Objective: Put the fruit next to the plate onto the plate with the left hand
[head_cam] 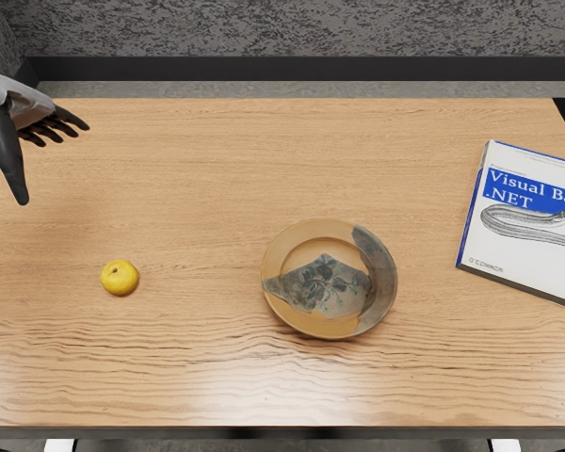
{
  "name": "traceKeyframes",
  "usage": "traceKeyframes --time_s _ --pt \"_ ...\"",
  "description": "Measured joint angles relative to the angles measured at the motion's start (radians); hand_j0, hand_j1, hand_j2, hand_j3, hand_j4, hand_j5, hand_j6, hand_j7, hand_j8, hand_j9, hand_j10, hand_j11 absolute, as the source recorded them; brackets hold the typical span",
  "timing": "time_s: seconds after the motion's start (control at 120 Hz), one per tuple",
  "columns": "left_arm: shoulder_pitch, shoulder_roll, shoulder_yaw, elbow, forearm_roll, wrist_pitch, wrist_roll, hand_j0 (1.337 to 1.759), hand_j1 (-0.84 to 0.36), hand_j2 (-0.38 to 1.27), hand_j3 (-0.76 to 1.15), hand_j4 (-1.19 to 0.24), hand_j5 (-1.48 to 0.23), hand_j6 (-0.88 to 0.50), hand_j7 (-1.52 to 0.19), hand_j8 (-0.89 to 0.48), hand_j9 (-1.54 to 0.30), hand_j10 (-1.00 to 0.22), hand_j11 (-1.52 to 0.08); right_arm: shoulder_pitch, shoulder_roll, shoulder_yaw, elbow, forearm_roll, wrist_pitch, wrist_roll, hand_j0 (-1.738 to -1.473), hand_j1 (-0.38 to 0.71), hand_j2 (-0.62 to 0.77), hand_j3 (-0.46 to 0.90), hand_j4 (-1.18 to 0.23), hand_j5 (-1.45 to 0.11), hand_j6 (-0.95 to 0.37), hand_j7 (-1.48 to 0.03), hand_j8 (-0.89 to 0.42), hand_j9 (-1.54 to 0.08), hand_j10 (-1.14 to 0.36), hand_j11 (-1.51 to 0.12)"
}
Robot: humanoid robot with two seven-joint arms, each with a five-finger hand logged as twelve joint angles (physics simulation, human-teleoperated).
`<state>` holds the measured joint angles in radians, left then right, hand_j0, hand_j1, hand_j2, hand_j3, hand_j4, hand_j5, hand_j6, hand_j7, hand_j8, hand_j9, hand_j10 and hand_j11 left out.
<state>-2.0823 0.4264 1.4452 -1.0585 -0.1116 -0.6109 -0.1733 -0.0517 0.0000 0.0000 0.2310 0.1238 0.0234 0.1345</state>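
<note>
1. Head view: the left hand (21, 111) comes in at the far left corner of the table (207, 169). Its fingers (61, 124) are spread and relaxed, the thumb points toward the near side, and it holds nothing.
2. Head view: the fruit (120, 277), small, round and yellow, lies on the bare wood in the left part of the table. It is well apart from the hand, nearer to the viewer than the hand is.
3. Head view: the plate (284, 247) sits near the middle of the table, to the right of the fruit, with a clear stretch of wood between them. It is round and tan, with a grey-blue pattern across its middle and right side. The fruit is not on it.
4. Head view: a book (527, 235) with a blue and white cover lies flat at the right edge of the table, apart from the plate and slightly turned.
</note>
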Motion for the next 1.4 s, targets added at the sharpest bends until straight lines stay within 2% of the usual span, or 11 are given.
traceKeyframes --time_s 0.358,0.542,0.7,0.733,0.792,0.917,0.992,1.067,1.217,1.4 --pt "-0.004 0.006 -0.002 0.000 -0.002 0.000 0.000 1.658 0.34 0.00 0.00 -0.01 -0.01 -0.01 -0.01 -0.01 -0.01 -0.01 -0.01 -0.002 0.000 -0.001 -0.007 0.002 -0.001 0.000 -1.658 -0.34 0.00 0.00 -0.01 -0.01 -0.01 -0.01 -0.01 -0.01 -0.01 -0.01" --pt "-0.003 0.047 -0.002 0.002 0.003 0.000 0.001 1.658 0.34 0.00 0.00 -0.01 -0.01 -0.01 -0.01 -0.01 -0.01 -0.01 -0.01 -0.002 0.000 -0.002 -0.008 0.002 -0.001 0.000 -1.658 -0.34 0.00 0.00 -0.01 -0.01 -0.01 -0.01 -0.01 -0.01 -0.01 -0.01" --pt "-0.034 0.029 -0.053 -0.010 0.010 0.000 0.001 1.658 0.34 0.00 0.00 -0.01 -0.01 -0.01 -0.01 -0.01 -0.01 -0.01 -0.01 -0.002 0.000 -0.002 -0.008 0.002 -0.001 0.000 -1.658 -0.34 0.00 0.00 -0.01 -0.01 -0.01 -0.01 -0.01 -0.01 -0.01 -0.01" --pt "-0.057 0.015 -0.063 -0.036 0.010 0.000 0.001 1.658 0.34 0.00 0.00 -0.01 -0.01 -0.01 -0.01 -0.01 -0.01 -0.01 -0.01 -0.002 0.000 -0.002 -0.008 0.002 -0.001 0.000 -1.658 -0.34 0.00 0.00 -0.01 -0.01 -0.01 -0.01 -0.01 -0.01 -0.01 -0.01" --pt "-0.093 -0.020 -0.075 -0.127 0.010 0.048 0.001 1.658 0.34 0.00 0.00 -0.01 -0.01 -0.01 -0.01 -0.01 -0.01 -0.01 -0.01 -0.002 0.000 -0.002 -0.008 0.002 -0.001 0.000 -1.658 -0.34 0.00 0.00 -0.01 -0.01 -0.01 -0.01 -0.01 -0.01 -0.01 -0.01" --pt "-0.126 -0.050 -0.083 -0.314 0.008 0.275 0.009 1.658 0.34 0.00 0.00 -0.01 -0.01 -0.01 -0.01 -0.01 -0.01 -0.01 -0.01 -0.002 0.000 -0.002 -0.008 0.002 -0.001 0.000 -1.658 -0.34 0.00 0.00 -0.01 -0.01 -0.01 -0.01 -0.01 -0.01 -0.01 -0.01" --pt "-0.128 -0.058 -0.084 -0.427 0.007 0.468 0.024 1.658 0.34 0.00 0.00 -0.01 -0.01 -0.01 -0.01 -0.01 -0.01 -0.01 -0.01 -0.002 0.000 -0.002 -0.008 0.002 -0.001 0.000 -1.658 -0.34 0.00 0.00 -0.01 -0.01 -0.01 -0.01 -0.01 -0.01 -0.01 -0.01" --pt "-0.126 -0.070 -0.083 -0.511 0.004 0.616 0.032 1.658 0.34 0.00 0.00 -0.01 -0.01 -0.01 -0.01 -0.01 -0.01 -0.01 -0.01 -0.002 0.000 -0.002 -0.008 0.002 -0.001 0.000 -1.658 -0.34 0.00 0.00 -0.01 -0.01 -0.01 -0.01 -0.01 -0.01 -0.01 -0.01" --pt "-0.097 -0.118 -0.083 -0.608 -0.013 0.834 0.039 1.658 0.34 0.00 0.00 -0.01 -0.01 -0.01 -0.01 -0.01 -0.01 -0.01 -0.01 -0.003 0.000 -0.002 -0.008 0.002 -0.001 0.000 -1.658 -0.34 0.00 0.00 -0.01 -0.01 -0.01 -0.01 -0.01 -0.01 -0.01 -0.01" --pt "-0.054 -0.142 -0.091 -0.650 -0.022 0.918 0.041 1.658 0.34 0.00 0.00 -0.01 -0.01 -0.01 -0.01 -0.01 -0.01 -0.01 -0.01 -0.002 0.000 -0.002 -0.008 0.002 -0.001 0.000 -1.658 -0.34 0.00 0.00 -0.01 -0.01 -0.01 -0.01 -0.01 -0.01 -0.01 -0.01"
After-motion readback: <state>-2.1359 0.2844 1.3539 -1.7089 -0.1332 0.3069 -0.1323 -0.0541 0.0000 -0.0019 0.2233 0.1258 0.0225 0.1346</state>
